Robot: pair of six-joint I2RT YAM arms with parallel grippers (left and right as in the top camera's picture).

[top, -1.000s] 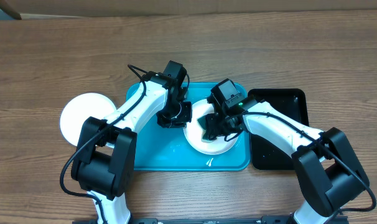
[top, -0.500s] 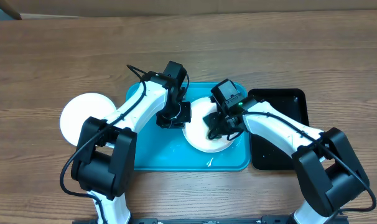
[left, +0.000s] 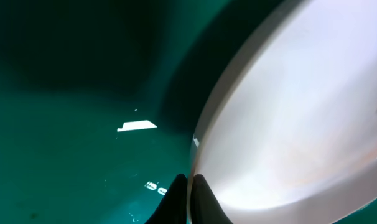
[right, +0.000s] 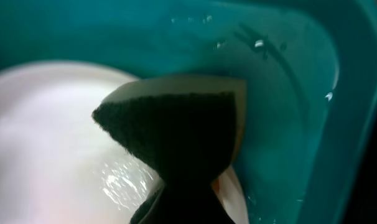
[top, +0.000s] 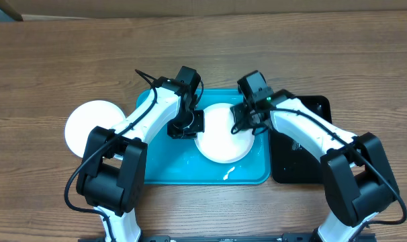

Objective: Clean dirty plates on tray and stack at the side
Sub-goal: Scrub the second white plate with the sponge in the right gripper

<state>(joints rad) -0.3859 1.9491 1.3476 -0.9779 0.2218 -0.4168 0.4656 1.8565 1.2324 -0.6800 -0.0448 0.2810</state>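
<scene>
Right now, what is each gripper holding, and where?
Left gripper pinches the white plate by its rim. Right gripper holds a dark sponge, pinched at its narrow end.

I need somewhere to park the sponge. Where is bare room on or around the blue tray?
Free: tray's front-left floor, between left arm and near rim, and the table beyond the tray. Crowded: around the plate, where left gripper and right gripper work.

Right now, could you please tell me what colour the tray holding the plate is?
The tray is turquoise-blue, seen best in the overhead view.
</scene>
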